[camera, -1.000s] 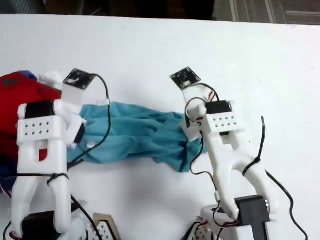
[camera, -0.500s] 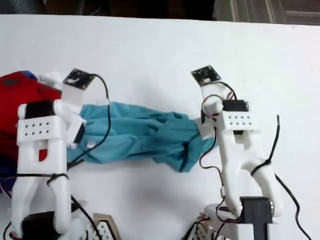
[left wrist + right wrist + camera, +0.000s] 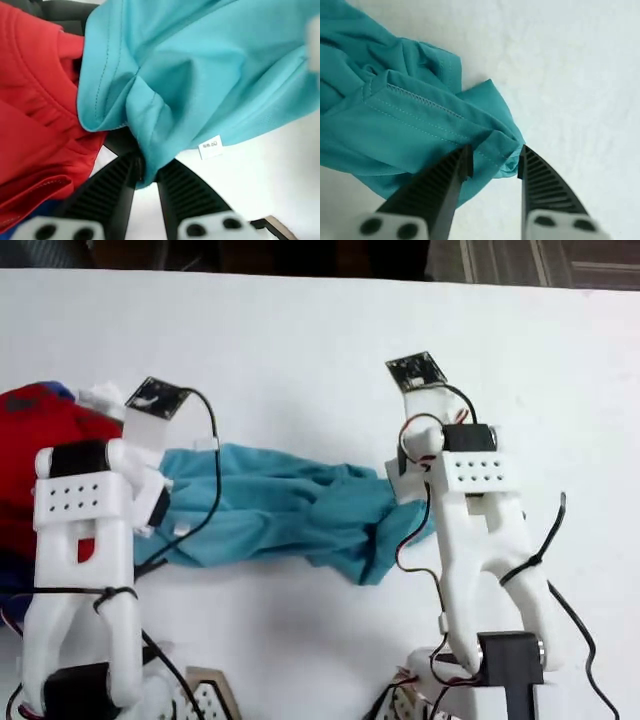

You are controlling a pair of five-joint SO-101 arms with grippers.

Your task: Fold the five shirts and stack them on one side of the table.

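A teal shirt [image 3: 280, 515] lies stretched in a rumpled band across the white table, between the two arms. In the left wrist view my left gripper [image 3: 145, 172] is shut on a fold at the edge of the teal shirt [image 3: 200, 75], next to a red shirt [image 3: 35, 110]. At the band's other end, my right gripper [image 3: 495, 162] is open at a bunched hem corner of the teal shirt [image 3: 395, 120], which lies between its fingertips. The red shirt [image 3: 35, 435] lies heaped at the table's left edge.
A bit of blue cloth [image 3: 8, 575] peeks out beside the red heap. Both arm bases stand at the near edge. The white table [image 3: 300, 340] stretches bare to the back and to the right [image 3: 590, 420].
My right arm has moved to the right, leaving the teal shirt lying where it was. The left arm has kept still.
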